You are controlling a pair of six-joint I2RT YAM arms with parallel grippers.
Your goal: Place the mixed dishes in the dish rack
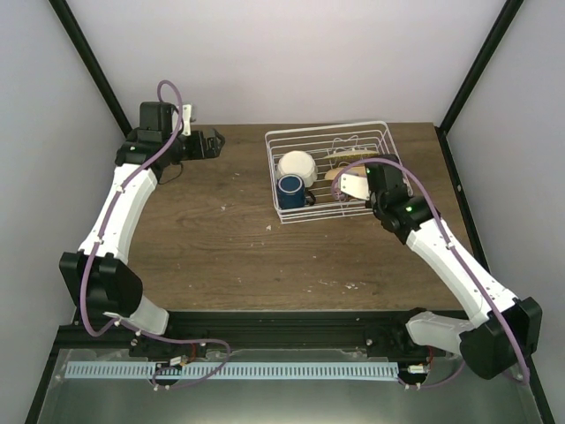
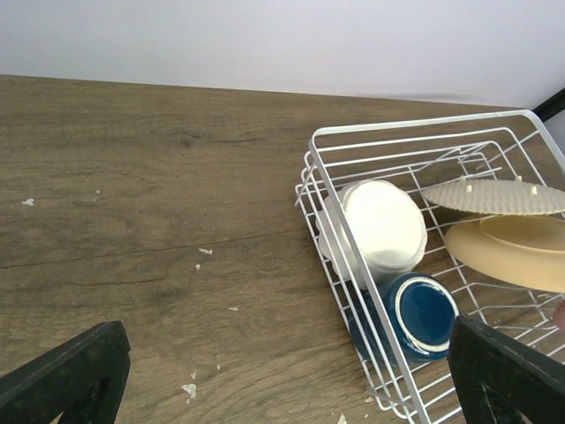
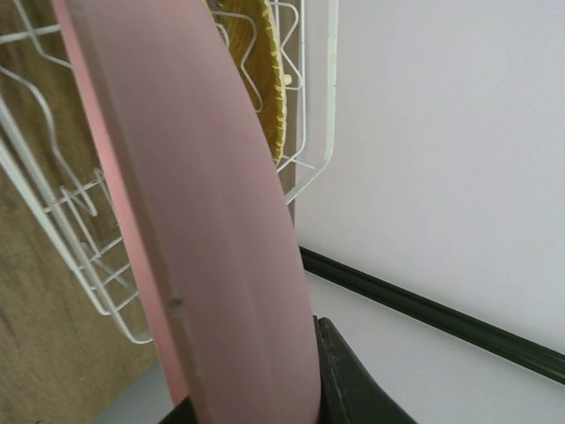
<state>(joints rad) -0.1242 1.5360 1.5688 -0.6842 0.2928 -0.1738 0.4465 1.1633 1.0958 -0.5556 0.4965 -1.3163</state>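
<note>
The right pincer (image 1: 371,187) is closed on the rim of the pink plate (image 3: 203,221). It holds the plate on edge over the near right part of the dish rack (image 1: 328,132), just beside the upright dividers. From the right wrist, the plate fills most of the view, with 1 dark finger (image 3: 344,384) pressed against its face at the bottom.

Behind it the orange plate (image 3: 256,79) stands among the wires. The white bowl (image 2: 384,228) and the blue mug (image 2: 424,316) stand upside down at the rack's left end, touching each other.

The left pincer (image 1: 208,141) hangs wide open and holds nothing, at the far left of the bench (image 1: 203,247), well apart from the rack.

The plate looks stiff, smooth and fairly light, so I judge a rim grip like this one sound but liable to pivot or slip if the edge knocks a wire. Whether its lower edge already sits between 2 dividers I cannot tell, as the arm covers that spot from above. 4 dishes appear loaded, and this plate is likely the last.
</note>
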